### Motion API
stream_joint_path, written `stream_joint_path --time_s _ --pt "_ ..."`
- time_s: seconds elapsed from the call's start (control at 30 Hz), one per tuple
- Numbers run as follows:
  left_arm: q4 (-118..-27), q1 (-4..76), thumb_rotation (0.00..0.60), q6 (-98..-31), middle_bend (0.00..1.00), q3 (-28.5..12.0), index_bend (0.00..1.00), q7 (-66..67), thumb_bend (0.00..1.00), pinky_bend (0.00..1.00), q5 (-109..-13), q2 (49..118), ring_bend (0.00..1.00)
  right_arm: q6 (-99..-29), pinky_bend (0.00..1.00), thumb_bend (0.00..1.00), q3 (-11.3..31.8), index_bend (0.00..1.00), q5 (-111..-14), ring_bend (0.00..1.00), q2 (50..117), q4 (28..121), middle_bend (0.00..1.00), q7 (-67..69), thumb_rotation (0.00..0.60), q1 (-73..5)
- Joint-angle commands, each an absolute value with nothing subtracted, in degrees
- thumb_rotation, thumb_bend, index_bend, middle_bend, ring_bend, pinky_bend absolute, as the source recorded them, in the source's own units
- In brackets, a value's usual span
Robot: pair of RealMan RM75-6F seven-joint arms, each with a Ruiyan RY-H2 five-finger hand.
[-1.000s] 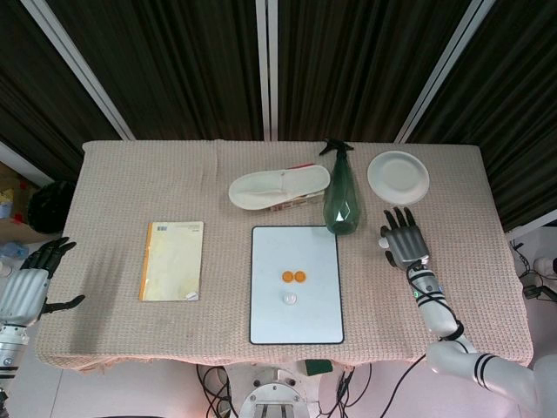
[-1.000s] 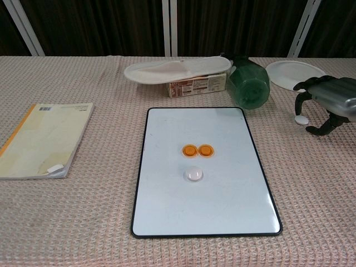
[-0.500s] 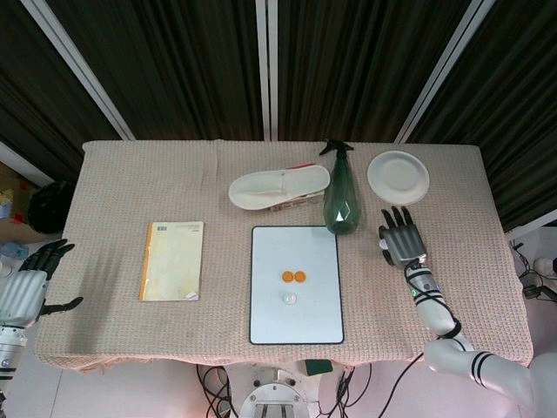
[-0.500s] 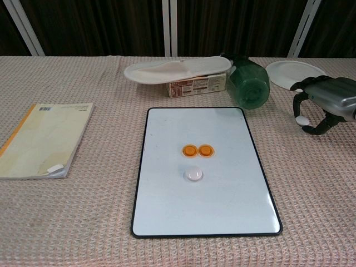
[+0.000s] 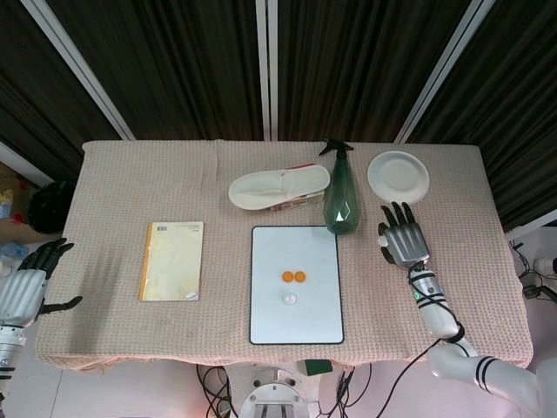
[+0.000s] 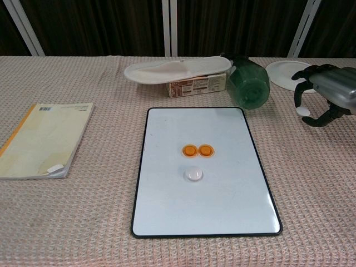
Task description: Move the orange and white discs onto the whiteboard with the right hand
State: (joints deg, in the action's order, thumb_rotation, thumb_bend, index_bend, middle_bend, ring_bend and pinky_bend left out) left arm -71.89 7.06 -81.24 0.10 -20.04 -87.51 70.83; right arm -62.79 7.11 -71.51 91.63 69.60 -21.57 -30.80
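The whiteboard (image 5: 296, 322) (image 6: 206, 211) lies flat at the table's middle. Two orange discs (image 5: 293, 277) (image 6: 197, 150) sit side by side on it, with a white disc (image 5: 290, 299) (image 6: 193, 174) just in front of them. My right hand (image 5: 403, 239) (image 6: 328, 95) hovers right of the board, near the plate, fingers curled downward. A second white disc (image 6: 303, 111) is pinched at its fingertips, off the cloth. My left hand (image 5: 26, 287) hangs beyond the table's left edge, fingers apart and holding nothing.
A green spray bottle (image 5: 341, 202) (image 6: 250, 82) lies on its side just behind the board's right corner. A white slipper (image 5: 278, 186) lies on a small box (image 6: 197, 86) behind the board. A white plate (image 5: 398, 177) sits far right, a yellow notebook (image 5: 172, 260) left.
My right hand has shifted slightly away from me and risen, and the white disc at its fingertips has come up with it. The left hand has barely moved.
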Motion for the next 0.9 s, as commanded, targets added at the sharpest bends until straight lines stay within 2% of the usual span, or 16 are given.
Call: stream_joint_path --time_s 0.03,0.2,0.33,0.6,0.9 --pt "-72.0 7.0 0.6 -81.3 0.09 0.0 0.14 -20.0 0.0 0.17 -87.5 70.8 0.09 -67.6 0.0 0.37 5.3 0.58 -77.9 0.0 88.7 74.8 0.08 -18.7 0.6 -29.6" --pt "-72.1 7.0 0.6 -81.6 0.09 0.0 0.14 -19.9 0.0 0.17 -87.7 70.9 0.09 -71.0 0.0 0.37 1.9 0.59 -86.7 0.0 85.7 81.6 0.08 -15.4 0.6 -29.1" --pt "-72.2 6.9 0.6 -82.1 0.09 -0.2 0.14 -19.8 0.0 0.17 -87.6 70.8 0.09 -70.5 0.0 0.37 -0.7 0.59 -91.1 0.0 85.3 85.1 0.08 -16.0 0.6 -29.6" --pt "-72.4 6.8 0.6 -82.5 0.09 -0.4 0.14 -19.8 0.0 0.17 -87.6 70.5 0.09 -63.7 0.0 0.37 -2.0 0.59 -91.1 0.0 89.7 86.8 0.08 -21.8 0.6 -31.7" --pt "-71.8 6.7 0.6 -82.4 0.09 -0.4 0.14 -20.5 0.0 0.17 -87.4 70.7 0.09 -59.0 0.0 0.37 -0.7 0.59 -88.0 0.0 94.6 87.1 0.08 -30.7 0.6 -33.0"
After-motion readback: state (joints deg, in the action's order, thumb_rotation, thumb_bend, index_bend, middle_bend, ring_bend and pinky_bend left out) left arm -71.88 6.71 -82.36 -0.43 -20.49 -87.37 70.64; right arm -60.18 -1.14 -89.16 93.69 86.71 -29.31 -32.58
